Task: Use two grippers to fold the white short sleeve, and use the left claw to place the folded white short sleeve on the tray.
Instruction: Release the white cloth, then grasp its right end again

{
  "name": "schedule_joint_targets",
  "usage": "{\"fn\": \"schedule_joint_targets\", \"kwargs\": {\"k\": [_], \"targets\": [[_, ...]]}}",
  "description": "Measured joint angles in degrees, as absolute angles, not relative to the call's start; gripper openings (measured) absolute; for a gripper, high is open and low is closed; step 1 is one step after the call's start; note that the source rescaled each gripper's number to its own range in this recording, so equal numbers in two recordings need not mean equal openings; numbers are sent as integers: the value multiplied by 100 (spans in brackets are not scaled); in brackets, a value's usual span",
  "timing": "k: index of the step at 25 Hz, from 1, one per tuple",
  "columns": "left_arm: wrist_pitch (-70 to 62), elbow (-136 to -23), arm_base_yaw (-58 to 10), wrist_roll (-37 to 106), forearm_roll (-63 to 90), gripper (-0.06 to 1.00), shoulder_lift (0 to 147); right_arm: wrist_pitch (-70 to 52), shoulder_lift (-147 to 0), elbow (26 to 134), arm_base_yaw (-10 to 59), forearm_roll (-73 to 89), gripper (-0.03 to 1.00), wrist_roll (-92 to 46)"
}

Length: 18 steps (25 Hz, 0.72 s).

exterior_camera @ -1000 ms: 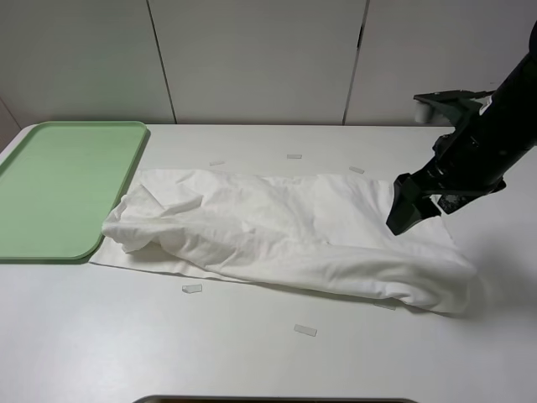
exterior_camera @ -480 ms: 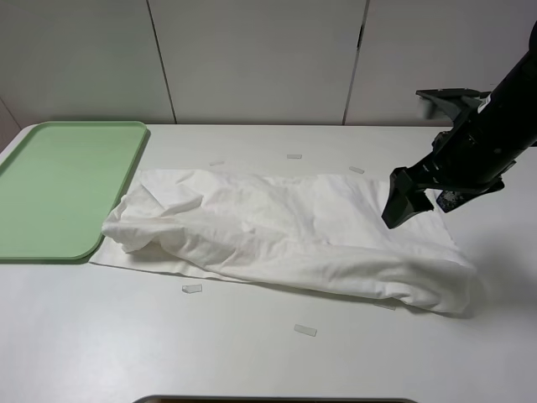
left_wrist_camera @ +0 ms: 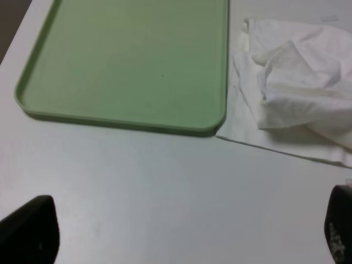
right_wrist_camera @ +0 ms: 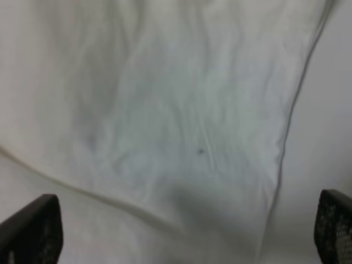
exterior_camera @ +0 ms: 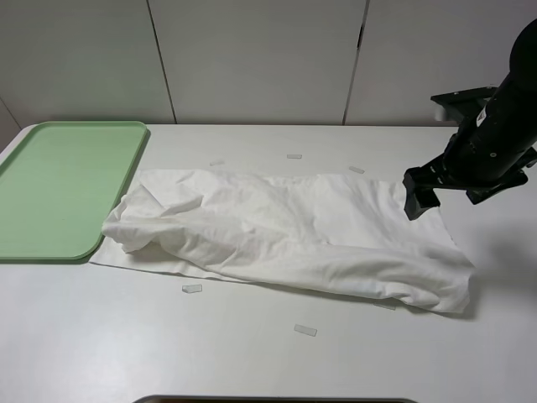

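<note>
**Above the shirt's right end, the right claw backs away**

At the far left, the light green tray (exterior_camera: 67, 185) lies bare, its near right corner just beside the shirt's left end. The left gripper (left_wrist_camera: 184, 234) shows only in its own wrist view. It hangs over bare table near the tray, fingers wide apart with nothing between them.

The white short sleeve (exterior_camera: 285, 235) lies stretched across the middle of the table (exterior_camera: 252, 361). It is crumpled, one long side is doubled over, and none of it is on the tray.

The change is at the shirt's right end. A second ago the right gripper (exterior_camera: 417, 197) hovered above the cloth's far right edge. Now it has drawn back to the right, clear of the fabric, its fingers spread wide and empty. The cloth beneath has settled a little flatter. I judge that the shirt is only partly folded, with further folding and the move to the tray still to do.

The tabletop is matte white. Small pale tape-like scraps (exterior_camera: 192, 289) dot it, some near the shirt's near edge and some beyond its far edge. Behind the table stand plain pale wall panels (exterior_camera: 252, 59) with dark seams.
</note>
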<state>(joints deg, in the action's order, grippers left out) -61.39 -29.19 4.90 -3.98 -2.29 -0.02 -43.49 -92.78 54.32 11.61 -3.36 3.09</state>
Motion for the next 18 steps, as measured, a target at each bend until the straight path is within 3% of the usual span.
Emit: {"fn": "schedule_joint_targets", "kwargs": {"k": [18], "targets": [[-6139, -2919, 490, -398, -229, 96, -9, -3202, -10835, 5437, 144, -374, 100, 369]]}}
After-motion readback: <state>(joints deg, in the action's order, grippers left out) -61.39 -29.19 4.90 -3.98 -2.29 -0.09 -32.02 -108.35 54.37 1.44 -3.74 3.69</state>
